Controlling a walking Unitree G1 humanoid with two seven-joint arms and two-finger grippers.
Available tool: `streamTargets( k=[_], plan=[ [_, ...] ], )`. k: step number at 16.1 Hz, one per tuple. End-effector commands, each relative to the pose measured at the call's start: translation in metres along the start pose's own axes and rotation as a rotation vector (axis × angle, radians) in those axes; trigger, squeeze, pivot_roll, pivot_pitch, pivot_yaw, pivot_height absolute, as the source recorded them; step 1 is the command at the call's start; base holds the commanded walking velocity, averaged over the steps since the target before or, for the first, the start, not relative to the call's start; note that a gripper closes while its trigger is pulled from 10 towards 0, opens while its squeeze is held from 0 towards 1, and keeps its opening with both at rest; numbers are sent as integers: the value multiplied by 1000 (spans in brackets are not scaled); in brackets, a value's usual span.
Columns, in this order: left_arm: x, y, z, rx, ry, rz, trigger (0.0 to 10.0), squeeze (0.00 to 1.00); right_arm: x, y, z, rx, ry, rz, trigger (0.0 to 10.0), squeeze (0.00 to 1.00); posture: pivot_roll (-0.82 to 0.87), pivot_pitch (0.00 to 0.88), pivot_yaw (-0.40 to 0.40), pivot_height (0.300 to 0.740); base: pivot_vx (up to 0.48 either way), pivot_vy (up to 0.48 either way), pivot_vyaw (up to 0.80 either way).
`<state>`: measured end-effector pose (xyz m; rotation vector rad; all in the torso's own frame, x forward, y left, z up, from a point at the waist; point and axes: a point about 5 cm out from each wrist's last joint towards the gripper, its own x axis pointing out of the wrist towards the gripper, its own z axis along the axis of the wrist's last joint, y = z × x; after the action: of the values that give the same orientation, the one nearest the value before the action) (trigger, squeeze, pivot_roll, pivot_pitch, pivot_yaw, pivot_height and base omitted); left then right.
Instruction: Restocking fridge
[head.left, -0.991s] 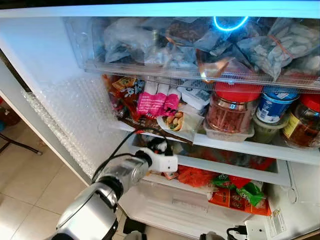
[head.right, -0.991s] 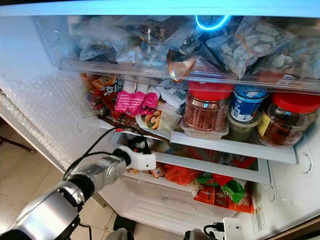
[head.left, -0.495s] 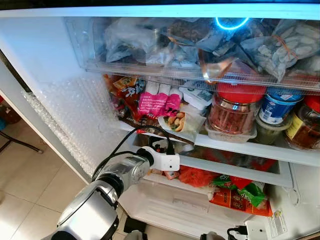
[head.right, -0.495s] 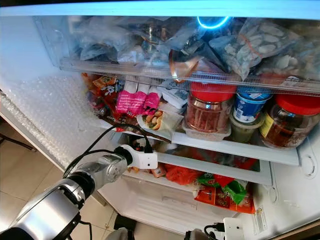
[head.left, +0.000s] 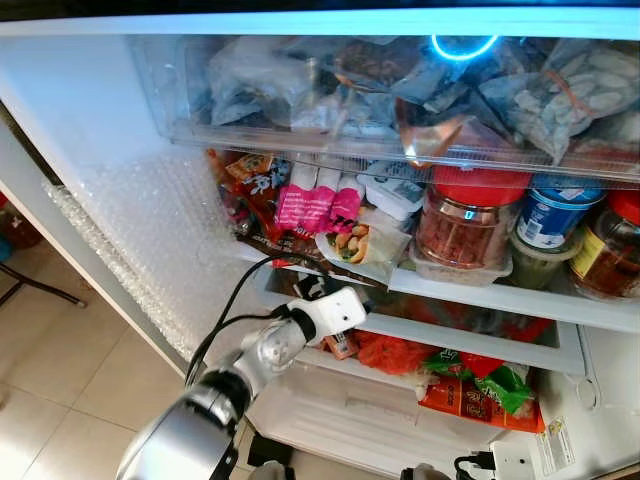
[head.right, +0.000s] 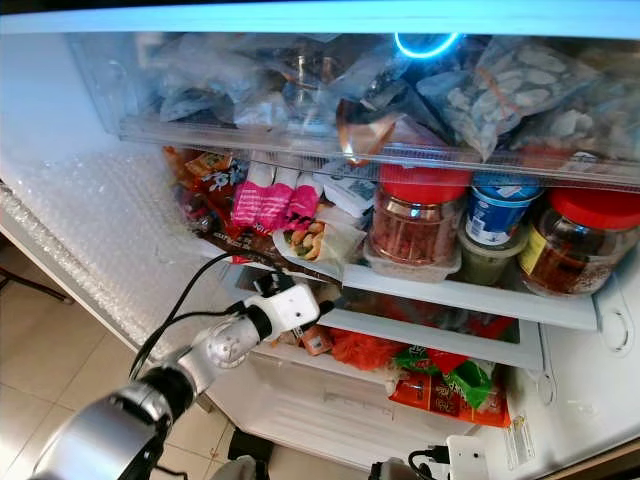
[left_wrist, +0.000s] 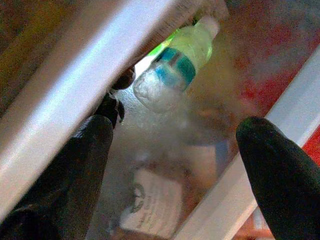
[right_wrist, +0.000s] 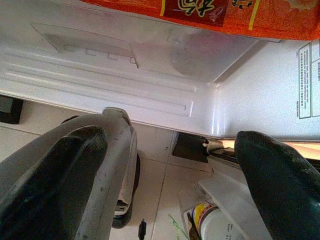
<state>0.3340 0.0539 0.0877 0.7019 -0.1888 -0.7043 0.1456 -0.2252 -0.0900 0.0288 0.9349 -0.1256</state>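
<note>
A: Now, where is the bottle (left_wrist: 176, 64) placed?

B: At twelve o'clock of the left gripper (left_wrist: 170, 165), under the shelf (head.left: 480, 297). Fingers are spread wide, empty. The gripper should be backed away slowly, kept clear of the shelf edge.

Glossy white plastic forms the fridge shelf (head.left: 480, 296). Clear bags (head.left: 560, 85) look crinkly and shiny. The jar (head.left: 462, 225) is clear with a smooth red lid. The left arm (head.left: 215, 400) is brushed silver metal; its fingers (left_wrist: 80, 165) matt black.
</note>
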Motion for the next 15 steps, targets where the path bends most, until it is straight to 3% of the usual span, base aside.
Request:
streamTargets(
  k=[1,2,3,4,7,8,11,12,15],
  plan=[
    [-8,1,-6,-59,-7,28,10000,0,-9,6,-37,5,147,8,10000,0,-17,58,94,650,0,0,0],
    [-16,0,-10,-110,-23,52,10000,0,-9,6,-37,7,147,7,10000,0,-13,58,94,650,0,0,0],
    [-16,0,-10,-110,-23,52,10000,0,-9,6,-37,7,147,7,10000,0,-13,58,94,650,0,0,0],
    [-35,-5,-16,-238,-27,81,10000,0,-9,5,-37,-2,151,11,10000,0,16,62,88,650,0,0,0],
    [-59,-11,-21,-351,-1,127,10000,0,-9,4,-37,-14,155,18,10000,0,25,64,84,650,0,0,0],
    [-74,-7,-20,-393,3,189,10000,0,-9,4,-37,-13,152,17,10000,0,27,65,83,650,0,0,0],
    [-95,5,-22,-441,27,306,10000,0,-9,3,-36,-23,153,18,10000,0,42,66,80,650,0,0,0],
    [-110,17,-33,-464,92,428,10000,0,-9,3,-36,-30,154,20,10000,0,51,65,74,650,0,0,0],
    [-118,21,-40,-520,161,494,10000,0,-8,3,-35,-39,154,28,10000,0,48,61,68,650,0,0,0]
  ],
)
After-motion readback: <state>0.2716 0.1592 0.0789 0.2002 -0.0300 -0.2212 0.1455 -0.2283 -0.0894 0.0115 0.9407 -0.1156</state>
